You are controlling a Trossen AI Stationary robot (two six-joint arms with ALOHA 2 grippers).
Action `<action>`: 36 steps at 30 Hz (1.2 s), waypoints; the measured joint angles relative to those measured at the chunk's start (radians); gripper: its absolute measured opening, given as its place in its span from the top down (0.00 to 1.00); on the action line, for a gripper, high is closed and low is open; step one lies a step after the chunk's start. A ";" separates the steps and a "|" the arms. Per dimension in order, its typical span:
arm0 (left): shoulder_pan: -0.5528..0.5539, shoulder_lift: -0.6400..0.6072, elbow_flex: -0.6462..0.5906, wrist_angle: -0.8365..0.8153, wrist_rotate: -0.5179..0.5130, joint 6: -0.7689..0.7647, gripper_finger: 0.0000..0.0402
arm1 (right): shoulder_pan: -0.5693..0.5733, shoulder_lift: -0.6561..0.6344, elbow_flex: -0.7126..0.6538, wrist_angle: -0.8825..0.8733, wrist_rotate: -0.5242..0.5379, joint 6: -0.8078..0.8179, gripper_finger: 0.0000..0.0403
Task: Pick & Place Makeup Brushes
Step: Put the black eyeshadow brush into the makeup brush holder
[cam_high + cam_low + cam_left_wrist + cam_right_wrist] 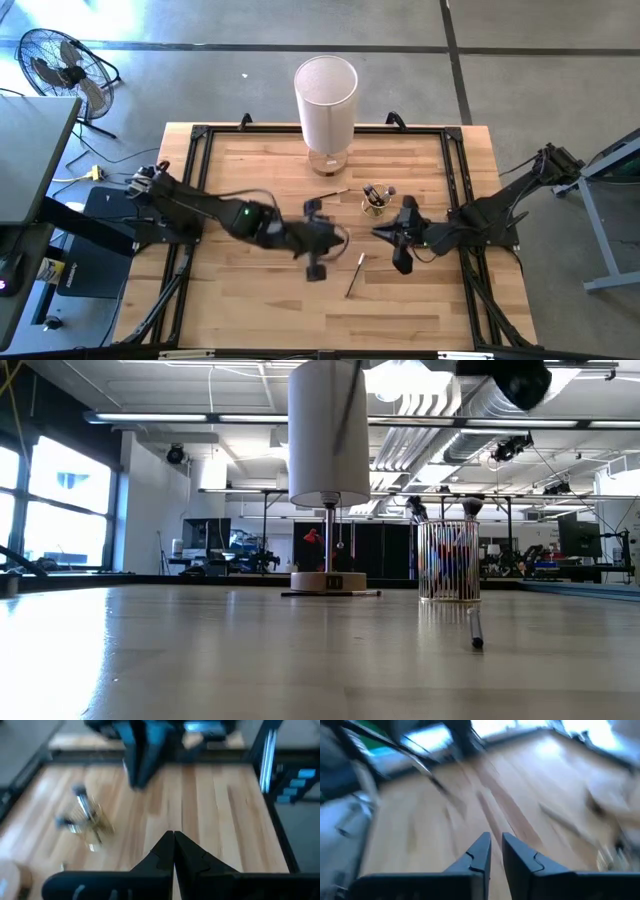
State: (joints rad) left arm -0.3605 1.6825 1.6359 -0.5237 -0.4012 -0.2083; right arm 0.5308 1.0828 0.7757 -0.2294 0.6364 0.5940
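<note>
One thin dark makeup brush lies loose on the pale wooden table, nearest us. Above it, the left gripper hangs pinched closed; the right gripper, empty, is barely parted. Beyond, brushes stand in the small clear cup, then the tall white cylinder.

A cup of brushes sits right of centre — one brush lies below it, a cylinder stands above, toward the upper edge.

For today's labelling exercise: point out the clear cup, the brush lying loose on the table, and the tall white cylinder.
clear cup [375, 203], high view, its rim.
loose brush [355, 274], high view, mid-handle.
tall white cylinder [326, 100], high view, its side wall.
</note>
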 joint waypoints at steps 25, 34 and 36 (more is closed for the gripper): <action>0.125 0.048 0.049 0.323 0.138 0.126 1.00 | -0.130 0.021 0.000 0.474 -0.195 -0.484 0.62; 0.126 0.057 0.050 0.342 0.133 0.126 1.00 | -0.133 0.037 0.000 0.479 -0.218 -0.549 0.66; 0.126 0.057 0.050 0.342 0.113 0.132 1.00 | -0.132 0.037 0.000 0.475 -0.221 -0.550 0.73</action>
State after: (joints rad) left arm -0.2348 1.7397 1.6855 -0.1820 -0.2877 -0.0765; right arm 0.3992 1.1194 0.7761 0.2452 0.4157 0.0439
